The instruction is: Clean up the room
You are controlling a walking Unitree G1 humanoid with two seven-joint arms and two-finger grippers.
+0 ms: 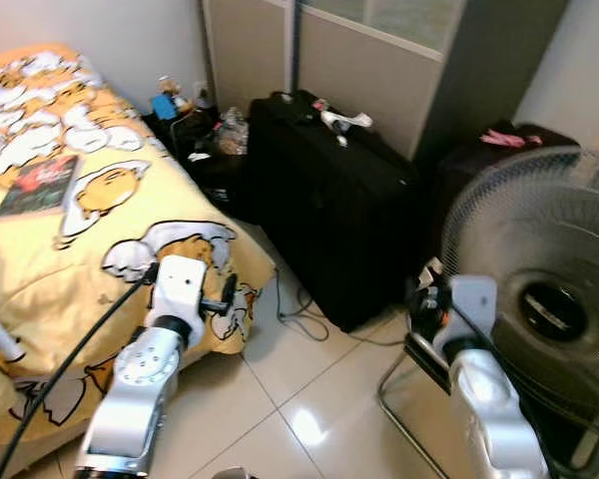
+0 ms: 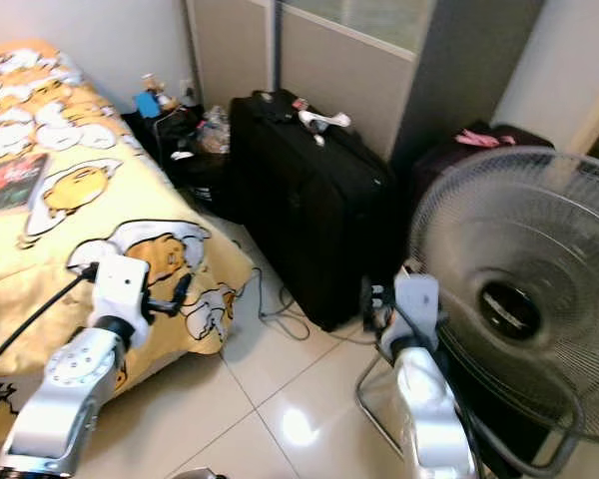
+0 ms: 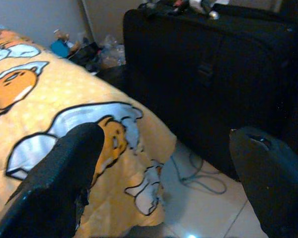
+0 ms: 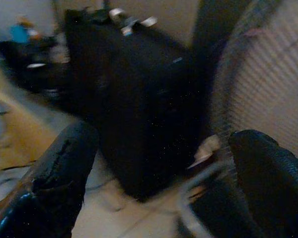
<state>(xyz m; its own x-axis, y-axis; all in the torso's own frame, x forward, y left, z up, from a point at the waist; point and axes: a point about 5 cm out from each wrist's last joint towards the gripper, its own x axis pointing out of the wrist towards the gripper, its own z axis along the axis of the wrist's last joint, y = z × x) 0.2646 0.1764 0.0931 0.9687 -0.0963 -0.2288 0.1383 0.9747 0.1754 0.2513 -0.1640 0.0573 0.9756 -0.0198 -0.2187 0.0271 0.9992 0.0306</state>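
Facing black suitcase (image 1: pixel 329 200); writing unreadable

We observe a bed (image 2: pixel 40 249) with a yellow cartoon-print cover along the left, a dark book (image 2: pixel 8 182) lying near its left edge. A black suitcase (image 2: pixel 309 225) stands upright on the tiled floor (image 2: pixel 280 399), a white item (image 2: pixel 322 120) on its top. A cable (image 2: pixel 270 309) trails between bed corner and suitcase. A standing fan (image 2: pixel 514 299) occupies the right. Our left gripper (image 2: pixel 175 294) hangs over the bed's near corner; our right gripper (image 2: pixel 374 299) sits beside the fan.
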